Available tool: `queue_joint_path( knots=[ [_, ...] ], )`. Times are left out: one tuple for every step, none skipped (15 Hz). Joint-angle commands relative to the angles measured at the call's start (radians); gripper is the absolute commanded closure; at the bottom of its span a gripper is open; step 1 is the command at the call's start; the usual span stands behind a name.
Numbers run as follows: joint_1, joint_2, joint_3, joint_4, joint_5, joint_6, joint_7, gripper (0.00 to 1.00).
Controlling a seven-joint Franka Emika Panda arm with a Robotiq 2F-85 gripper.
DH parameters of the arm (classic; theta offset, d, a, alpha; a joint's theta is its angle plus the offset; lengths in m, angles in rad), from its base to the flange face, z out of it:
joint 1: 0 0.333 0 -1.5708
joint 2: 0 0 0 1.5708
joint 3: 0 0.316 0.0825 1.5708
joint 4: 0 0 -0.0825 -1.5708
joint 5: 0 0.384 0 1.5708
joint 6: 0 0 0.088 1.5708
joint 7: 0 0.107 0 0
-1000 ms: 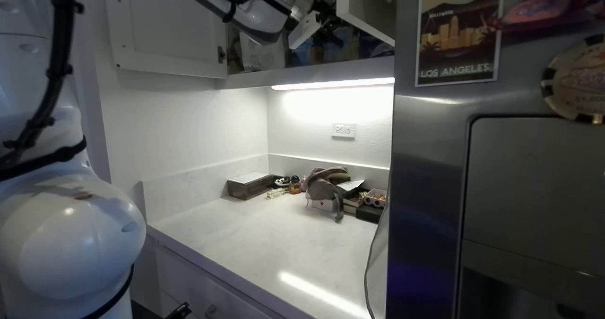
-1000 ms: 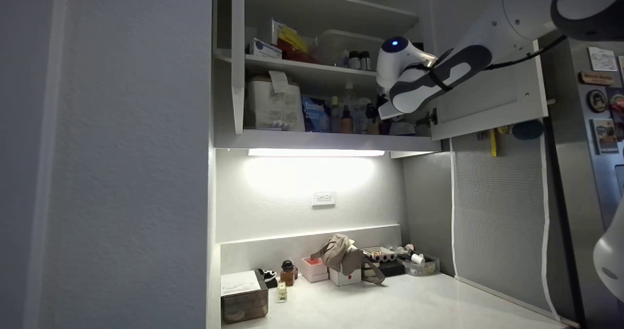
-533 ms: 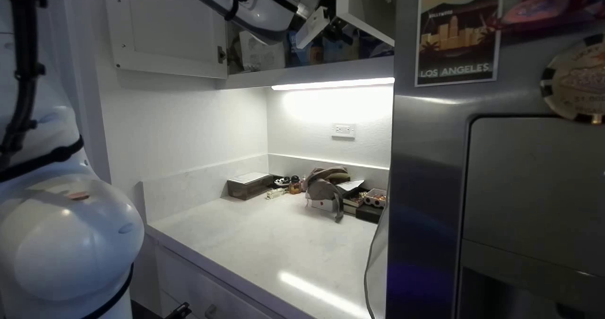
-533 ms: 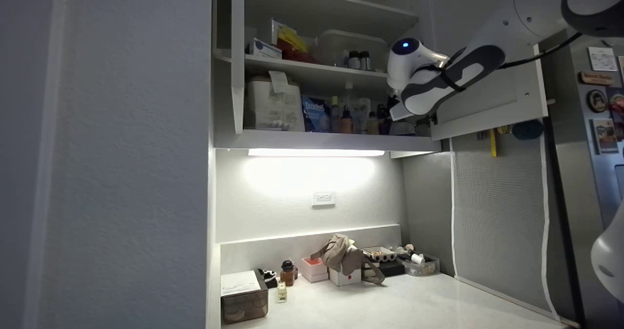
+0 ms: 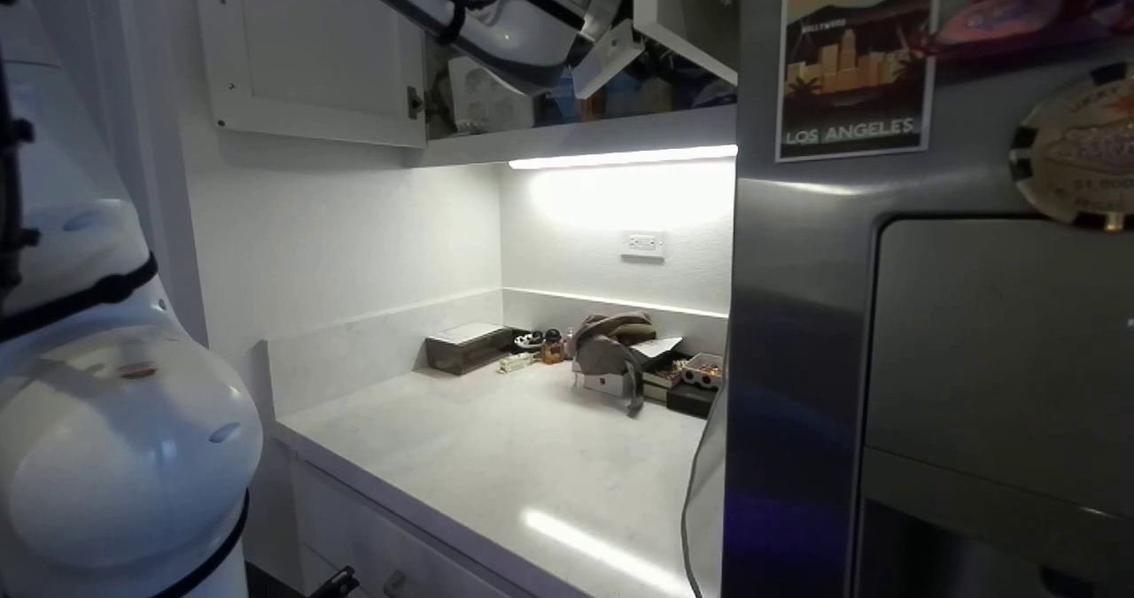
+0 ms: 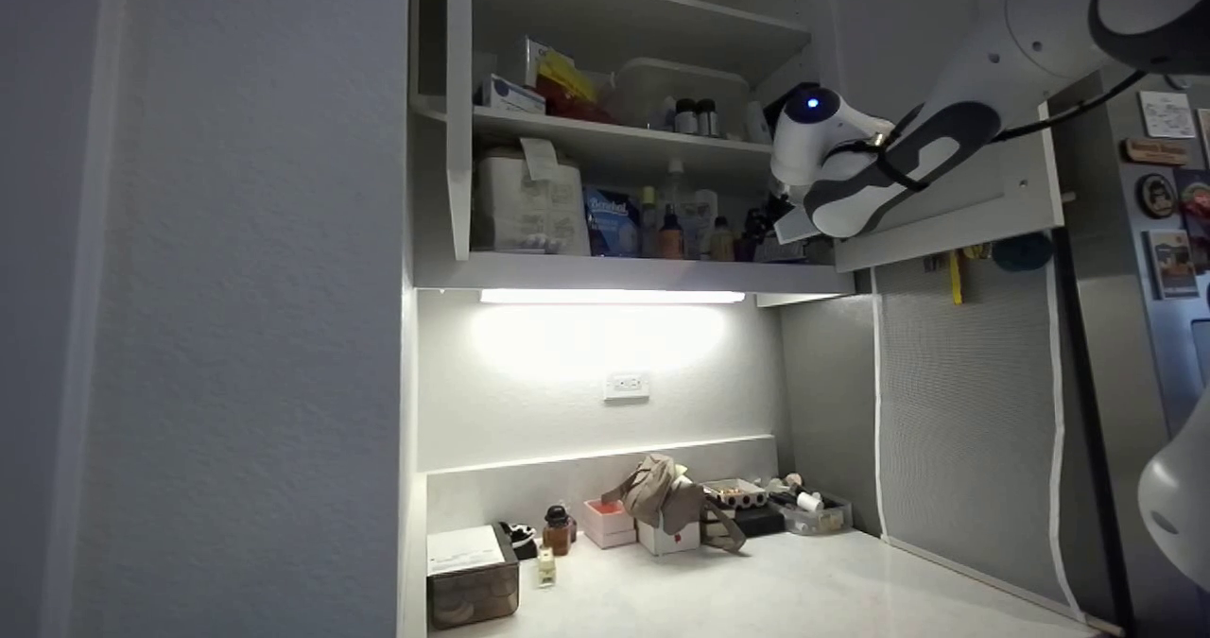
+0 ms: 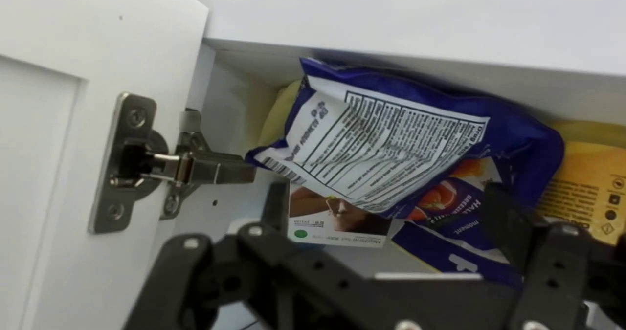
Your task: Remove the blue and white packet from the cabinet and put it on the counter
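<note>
The blue and white packet (image 7: 391, 139) lies in the wrist view near the cabinet's hinge, its white printed label toward the camera and blue at its edges. In an exterior view its pale label (image 6: 781, 249) shows at the right end of the lower shelf. My gripper (image 7: 389, 208) is open, its black fingers apart on either side of the packet's lower part and not closed on it. In an exterior view the gripper (image 6: 768, 220) is dark and partly hidden by the arm. The white cabinet (image 6: 605, 270) stands open above the glossy white counter (image 5: 425, 456).
The open cabinet door (image 7: 44, 124) and its metal hinge (image 7: 195, 166) are close left of the gripper in the wrist view. A yellow package (image 7: 587, 188) and a white photo box (image 7: 337, 217) lie by the packet. Bottles (image 6: 671, 236) stand on the shelf. A fridge (image 5: 806, 359) stands beside the counter.
The arm and gripper have moved right in both exterior views, toward the shelf's right end and the open door, uncovering bottles. The shelf and counter items look unmoved.
</note>
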Motion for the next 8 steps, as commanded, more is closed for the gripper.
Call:
queue_joint_path(
  knots=[
    [0.007,0.001,0.001,-0.003,0.014,0.011,0.012,0.00],
    [0.017,0.000,-0.003,-0.006,0.037,0.008,-0.011,0.00],
    [0.032,0.001,-0.003,-0.003,0.069,0.005,-0.028,0.00],
    [0.038,-0.002,-0.004,-0.003,0.086,0.010,-0.034,0.00],
    [0.044,-0.003,-0.004,0.000,0.099,0.011,-0.042,0.00],
    [0.049,0.004,0.006,0.013,0.099,0.001,-0.032,0.00],
    [0.050,0.008,0.010,0.017,0.090,0.009,-0.022,0.00],
    [0.051,0.010,0.013,0.023,0.079,0.011,-0.019,0.00]
  ],
)
